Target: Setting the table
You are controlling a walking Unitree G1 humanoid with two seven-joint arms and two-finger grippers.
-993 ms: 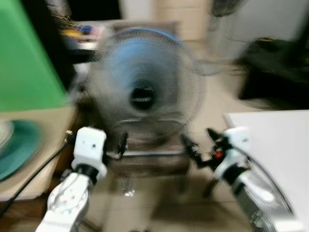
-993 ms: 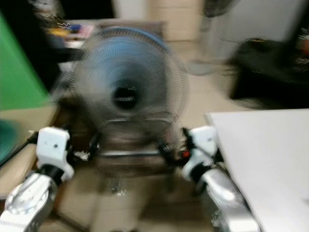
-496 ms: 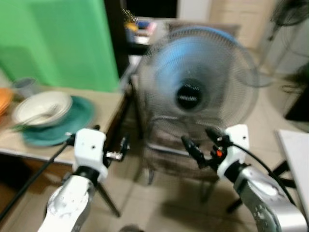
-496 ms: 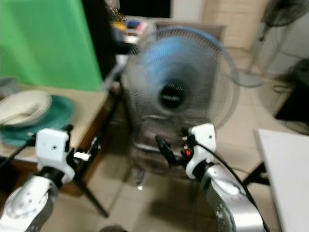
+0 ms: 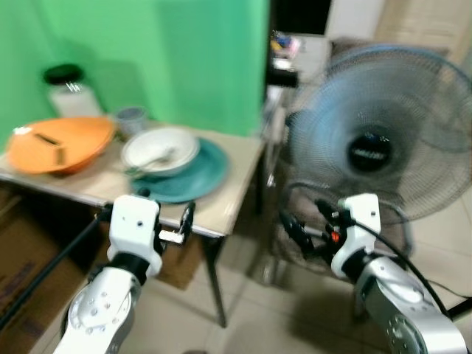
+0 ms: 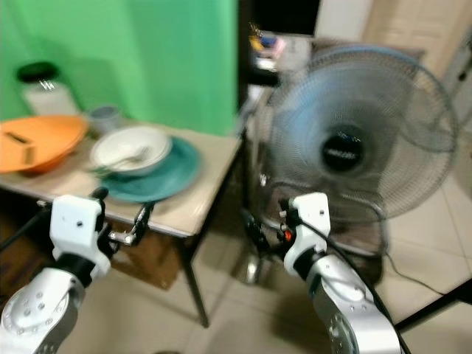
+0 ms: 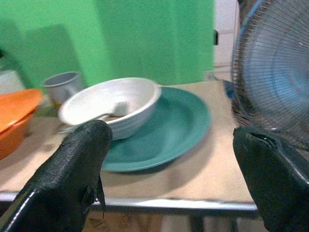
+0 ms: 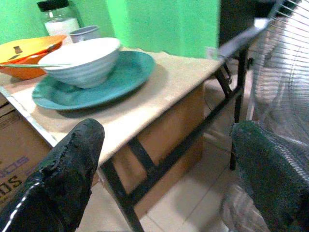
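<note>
Two grippers hung spread and empty; since a second ago the view had swung, bringing the white bowl (image 5: 160, 150), apparently holding a fork, on its teal plate (image 5: 193, 177) ahead of the left gripper (image 5: 183, 225), the fan (image 5: 383, 144) beyond the right gripper (image 5: 295, 232).

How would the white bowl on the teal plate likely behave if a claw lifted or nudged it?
The white bowl looks like glazed ceramic, so probably stiff, smooth, rather slippery and breakable. It sits on the teal plate, so a push may slide it across the glaze. The utensil resting inside would likely shift or rattle if the bowl tilts.
</note>
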